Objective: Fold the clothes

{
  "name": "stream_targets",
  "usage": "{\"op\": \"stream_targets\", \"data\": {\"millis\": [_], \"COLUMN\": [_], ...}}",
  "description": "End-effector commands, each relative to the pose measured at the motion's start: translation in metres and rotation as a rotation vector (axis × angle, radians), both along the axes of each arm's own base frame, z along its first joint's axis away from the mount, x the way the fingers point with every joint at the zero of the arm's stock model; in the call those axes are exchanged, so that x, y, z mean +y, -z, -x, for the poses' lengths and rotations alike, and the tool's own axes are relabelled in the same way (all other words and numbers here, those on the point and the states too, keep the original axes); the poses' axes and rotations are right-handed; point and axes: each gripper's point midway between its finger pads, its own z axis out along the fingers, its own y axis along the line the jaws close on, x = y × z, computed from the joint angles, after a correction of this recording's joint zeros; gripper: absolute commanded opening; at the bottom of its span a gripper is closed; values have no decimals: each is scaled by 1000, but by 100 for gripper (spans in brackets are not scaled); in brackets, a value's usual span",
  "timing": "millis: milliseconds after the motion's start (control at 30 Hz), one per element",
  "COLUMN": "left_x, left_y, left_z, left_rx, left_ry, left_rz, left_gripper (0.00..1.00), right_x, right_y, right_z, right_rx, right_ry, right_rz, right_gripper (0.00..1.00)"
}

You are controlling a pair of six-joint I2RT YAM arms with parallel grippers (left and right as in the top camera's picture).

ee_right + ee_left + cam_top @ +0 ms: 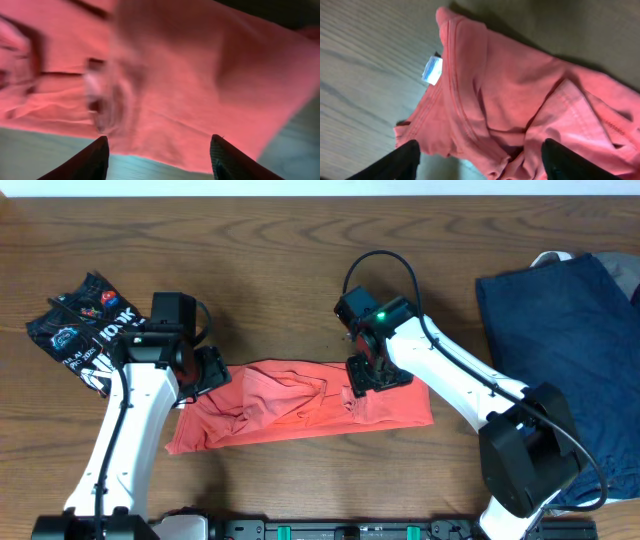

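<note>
Nearest, along the bench's front edge, runs a dark rail (330, 530) from which the two white arms rise. The bench (270, 240) is brown wood with a strong wavy grain running across it.

Just beyond the rail the coral-red T-shirt (290, 405) lies in the middle of the bench, stretched crosswise in a long rumpled band. It is flatter toward its right end and creased in the middle. The left fingers (212, 370) hang over the shirt's left end, spread wide with nothing pinched between them. From the left wrist, the ribbed collar and a small white label (432, 70) show below them, with bare wood to the side. The right fingers (375, 375) stand over the shirt's upper right part, likewise parted and holding nothing. From the right wrist the cloth under them is blurred.

Farther back on the left, a black printed tee (75, 325) sits crumpled, apart from the red shirt. On the right a navy garment (565, 330) spreads from front to back along the bench's edge.

Behind the bench's far edge runs a pale strip of wall (300, 186).
</note>
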Motion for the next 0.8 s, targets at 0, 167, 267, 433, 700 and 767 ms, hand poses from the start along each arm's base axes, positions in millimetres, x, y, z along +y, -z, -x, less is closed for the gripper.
{"op": "stream_targets", "data": {"millis": [0, 167, 267, 433, 700, 767], "left_x": [5, 9, 13, 20, 14, 14], "left_y": [14, 44, 62, 87, 104, 106], "left_z": [7, 13, 19, 23, 13, 11], "left_rx": [79, 210, 292, 376, 369, 356], "left_ry": [32, 35, 33, 21, 110, 110], "left_rz": [-26, -24, -21, -19, 20, 19], "left_gripper": [81, 84, 84, 84, 76, 76], "right_x": [-19, -32, -41, -54, -65, -66], "right_y": [-8, -8, -8, -9, -9, -9], "right_z": [-8, -9, -9, -10, -14, -14], "right_rx": [-76, -56, -40, -20, -13, -12], "right_ry": [85, 120, 139, 174, 206, 209], "right_rz": [102, 117, 129, 142, 145, 145], "right_gripper": [64, 65, 66, 66, 67, 67]}}
